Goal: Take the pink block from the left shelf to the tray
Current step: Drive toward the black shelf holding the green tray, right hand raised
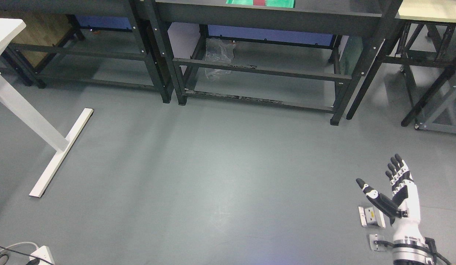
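Observation:
My right hand rises from the lower right corner over the grey floor, its fingers straight and spread, thumb out to the left, holding nothing. At the top edge, a green tray lies on a dark table, with a dark red patch showing in its middle; the frame cuts most of it off. No pink block and no left arm show in the head view.
Dark metal table frames run along the back, with a crumpled plastic bag under the middle one. A white desk leg stands at left. Small metal plates lie on the floor by my right hand. A power strip lies at the bottom left.

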Robot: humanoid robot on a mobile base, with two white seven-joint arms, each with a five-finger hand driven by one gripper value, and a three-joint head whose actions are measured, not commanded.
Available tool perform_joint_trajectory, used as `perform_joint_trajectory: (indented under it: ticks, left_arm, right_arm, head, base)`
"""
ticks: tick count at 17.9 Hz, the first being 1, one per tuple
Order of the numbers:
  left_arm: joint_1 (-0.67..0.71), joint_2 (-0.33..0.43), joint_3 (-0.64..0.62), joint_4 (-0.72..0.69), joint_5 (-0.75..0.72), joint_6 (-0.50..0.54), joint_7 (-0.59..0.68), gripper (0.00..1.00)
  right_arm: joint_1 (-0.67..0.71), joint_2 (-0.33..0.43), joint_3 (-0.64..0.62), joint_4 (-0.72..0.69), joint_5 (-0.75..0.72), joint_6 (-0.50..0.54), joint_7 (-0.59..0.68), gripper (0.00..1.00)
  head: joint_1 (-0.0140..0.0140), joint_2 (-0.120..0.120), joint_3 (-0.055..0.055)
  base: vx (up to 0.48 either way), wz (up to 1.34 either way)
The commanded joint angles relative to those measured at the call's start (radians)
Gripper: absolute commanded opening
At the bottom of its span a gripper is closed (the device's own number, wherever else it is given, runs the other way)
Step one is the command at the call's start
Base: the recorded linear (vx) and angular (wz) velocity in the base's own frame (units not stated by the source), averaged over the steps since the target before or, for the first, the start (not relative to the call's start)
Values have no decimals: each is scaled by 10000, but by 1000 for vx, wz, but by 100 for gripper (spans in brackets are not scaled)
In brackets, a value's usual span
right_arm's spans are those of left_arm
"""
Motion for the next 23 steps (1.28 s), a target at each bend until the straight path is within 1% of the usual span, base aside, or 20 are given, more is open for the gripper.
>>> perform_joint_trajectory:
  ticks: [1,7,9,12,23]
  left_arm:
    - [92,175,0,0,-15,-8,8,100]
    - [92,175,0,0,-15,-8,8,100]
    - [92,175,0,0,-15,-8,8,100]
    - [92,175,0,0,-15,-8,8,100]
    - [92,175,0,0,-15,-8,8,100]
  right_arm:
    - [-224,-175,-257,-192,199,-2,10,100]
    - [-607,-175,-212,-161,184,136,10,100]
    - [-761,-175,-120,-146,184,395,56,100]
    - [-1052,-175,538,-54,199,765,87,100]
    - [-838,-175,740,-54,169,658,117,100]
  head:
    - [0,0,0]
    - [0,0,0]
    - [0,0,0]
    - [0,0,0]
    - [0,0,0]
  base:
    - [0,0]
    - [0,0]
    - [0,0]
    - [0,0]
    - [72,1]
